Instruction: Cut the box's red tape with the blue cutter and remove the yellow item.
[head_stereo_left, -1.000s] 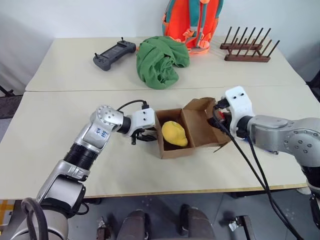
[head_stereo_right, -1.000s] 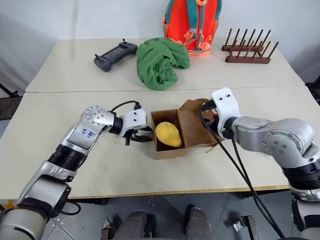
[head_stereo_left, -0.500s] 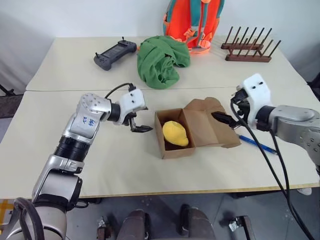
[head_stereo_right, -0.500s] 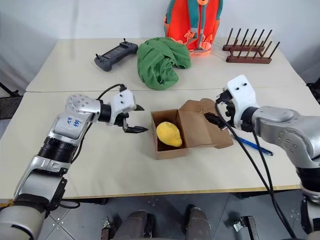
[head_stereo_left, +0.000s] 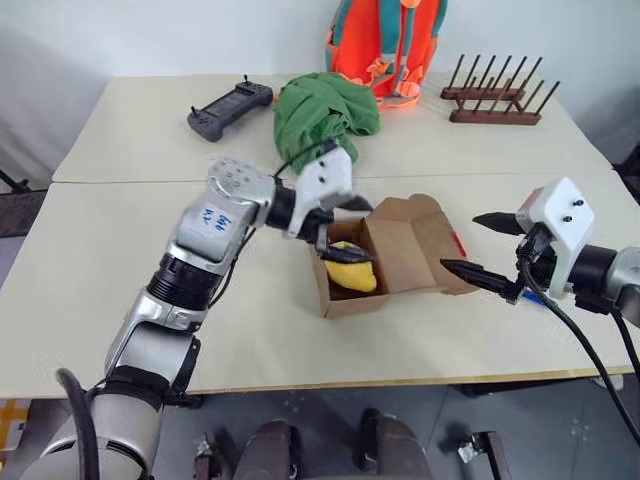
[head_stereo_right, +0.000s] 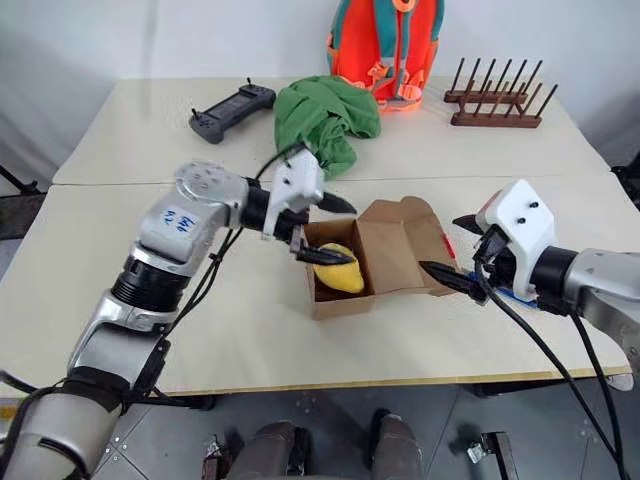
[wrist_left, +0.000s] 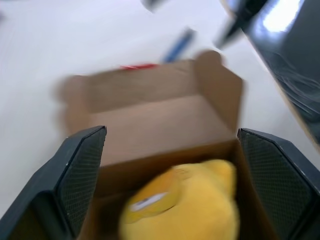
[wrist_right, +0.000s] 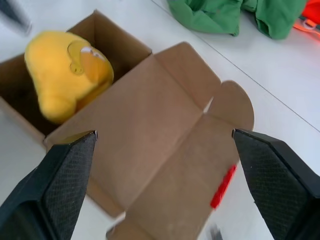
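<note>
Left claw (head_stereo_left: 347, 232) spread wide, empty, hovering at frame centre over open end of box (head_stereo_left: 400, 262), fingers straddling yellow item (head_stereo_left: 351, 272) without touching. Right claw (head_stereo_left: 488, 247) at right of frame, also fully apart, holding nothing, fingertips just beside box's right edge. Box open on tabletop (head_stereo_left: 250, 330), lid flap folded out flat rightward; yellow item sits inside left compartment. Red tape (head_stereo_left: 458, 243) on flap's far right edge. Blue cutter (head_stereo_left: 532, 296) on tabletop behind right claw, mostly hidden.
</note>
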